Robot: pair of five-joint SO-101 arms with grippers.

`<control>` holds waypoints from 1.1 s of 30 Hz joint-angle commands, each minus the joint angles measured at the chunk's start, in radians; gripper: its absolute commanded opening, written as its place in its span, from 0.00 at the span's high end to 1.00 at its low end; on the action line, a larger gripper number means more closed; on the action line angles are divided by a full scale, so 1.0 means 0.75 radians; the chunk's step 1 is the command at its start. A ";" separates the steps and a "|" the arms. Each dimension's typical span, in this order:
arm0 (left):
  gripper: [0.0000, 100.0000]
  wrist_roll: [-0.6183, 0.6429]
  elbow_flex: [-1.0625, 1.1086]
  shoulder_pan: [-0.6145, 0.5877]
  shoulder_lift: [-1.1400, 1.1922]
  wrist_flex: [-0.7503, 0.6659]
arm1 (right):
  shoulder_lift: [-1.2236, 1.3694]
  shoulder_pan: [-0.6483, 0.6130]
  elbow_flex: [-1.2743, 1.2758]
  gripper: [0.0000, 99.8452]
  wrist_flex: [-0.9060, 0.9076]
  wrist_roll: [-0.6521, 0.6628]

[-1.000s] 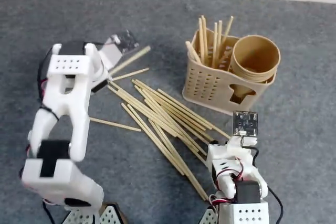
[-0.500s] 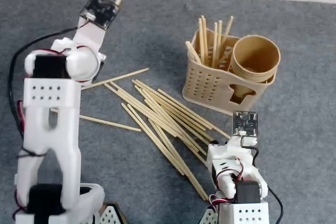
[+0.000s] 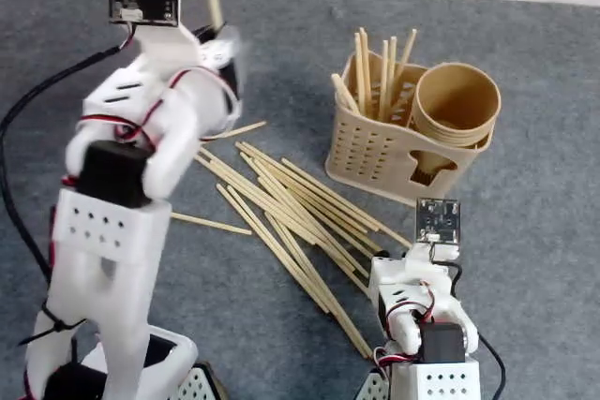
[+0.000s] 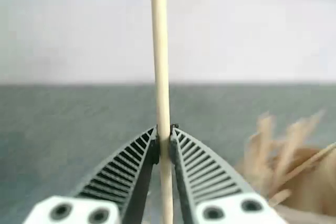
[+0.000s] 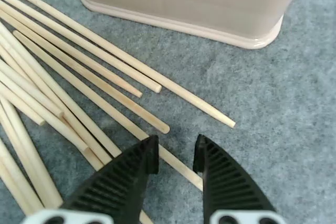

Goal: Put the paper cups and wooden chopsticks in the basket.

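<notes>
The left gripper (image 4: pixel 164 132) is clamped shut on a single chopstick (image 4: pixel 159 35), its two ribbed fingers pressed against the stick from either side. In the high view the left arm is raised over the far left part of the grey mat (image 3: pixel 525 231), and the stick points up and away past the mat's far edge. A blurred tan shape beyond this gripper is probably the basket (image 3: pixel 375 152), though the wrist view is too soft to be sure. The basket stands at the far right of the mat, holding stacked paper cups (image 3: pixel 457 105) and a bunch of upright chopsticks (image 3: pixel 382 72) side by side. Many loose chopsticks (image 3: pixel 291 208) lie fanned across the mat between the arms. The right gripper (image 5: pixel 175 148) sits low near the basket's base, fingers slightly apart and gripping nothing, with one loose stick passing under the gap.
</notes>
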 commanded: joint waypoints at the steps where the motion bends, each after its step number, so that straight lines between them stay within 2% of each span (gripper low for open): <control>1: 1.00 0.127 -0.024 0.177 -0.050 -0.268 | -0.017 0.015 0.097 0.88 -0.007 -0.008; 5: 1.00 0.090 0.152 0.328 -0.050 -0.620 | -0.017 0.015 0.097 0.88 -0.007 -0.008; 10: 1.00 -0.098 0.539 0.445 -0.052 -1.236 | -0.017 0.015 0.097 0.88 -0.007 -0.004; 13: 1.00 -0.155 0.717 0.504 -0.052 -1.455 | -0.017 0.015 0.097 0.88 -0.007 -0.004; 17: 1.00 -0.155 0.811 0.517 -0.048 -1.573 | -0.017 0.015 0.097 0.88 -0.007 -0.002; 21: 1.00 -0.155 0.811 0.517 -0.017 -1.590 | -0.017 0.015 0.097 0.88 -0.007 -0.002; 33: 1.00 -0.162 0.643 0.506 0.410 -1.718 | -0.017 0.015 0.097 0.88 -0.007 0.000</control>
